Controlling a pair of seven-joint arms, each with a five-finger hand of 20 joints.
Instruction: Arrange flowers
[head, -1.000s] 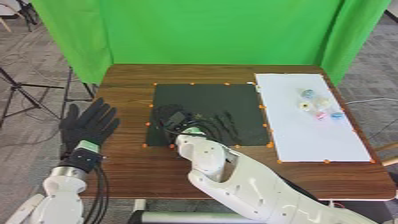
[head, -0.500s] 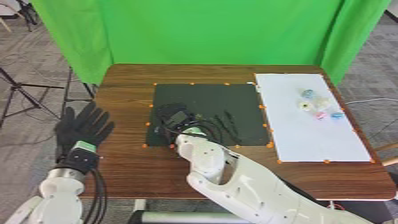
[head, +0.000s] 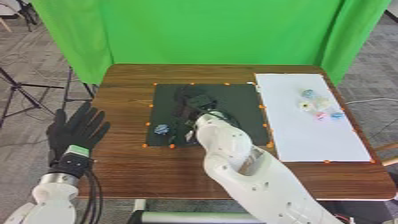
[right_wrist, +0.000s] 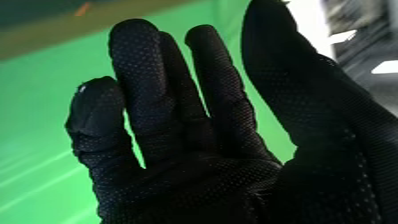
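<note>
Release looks done: the blue flower (head: 162, 129) comes into sight on the black mat (head: 242, 95) as the right hand (right_wrist: 191, 182), open and empty, shifts away. More flowers (head: 322, 103) await on the white sheet (head: 320, 142)

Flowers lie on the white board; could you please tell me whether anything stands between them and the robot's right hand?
In the head view, nothing visible does: only flat dark mat and white board lie between the right hand and the flowers.

6 flwrs (head: 162, 129), 2 hands (head: 76, 132), 1 mat (head: 242, 97), 1 wht sheet (head: 315, 142), 1 tbl (head: 151, 172)
</note>
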